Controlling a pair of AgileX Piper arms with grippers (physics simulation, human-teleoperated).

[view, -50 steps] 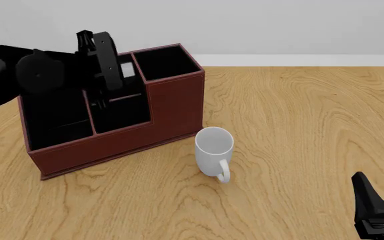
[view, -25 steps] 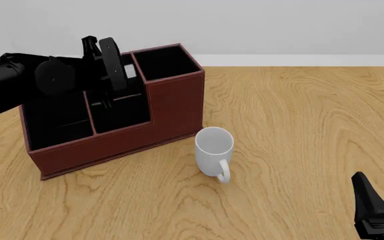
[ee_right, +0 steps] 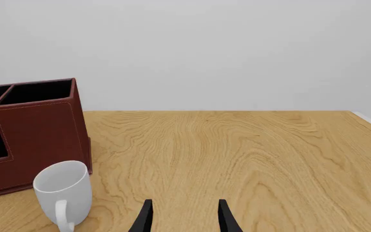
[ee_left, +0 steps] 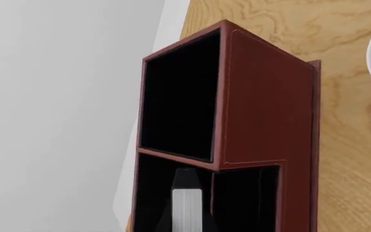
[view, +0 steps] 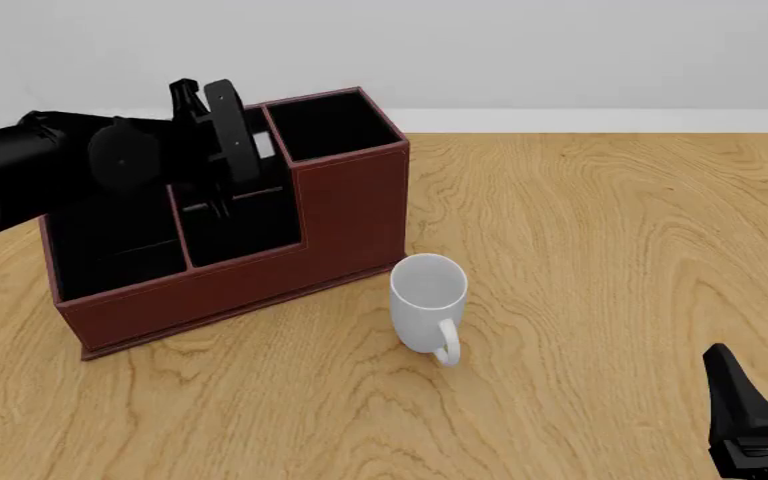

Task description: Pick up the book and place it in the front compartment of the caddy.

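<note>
One black book (ee_left: 187, 208), white-edged, clamped in left fingers (ee_left: 162, 224); right fingers (ee_right: 145, 218) apart.

The large reddish-brown box-shaped caddy (view: 224, 230) lies beneath the left hand (view: 231, 160); the white ceramic mug (view: 430, 300) stands to that hand's right, nearer the front.

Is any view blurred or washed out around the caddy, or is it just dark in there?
Nothing is blurred. Front view: sharp, even light, but the black left arm merges with the caddy lining. Left wrist view: crisp, the compartments pure black, only the book page edge shows. Right wrist view: clear, no glare on the mug.
</note>
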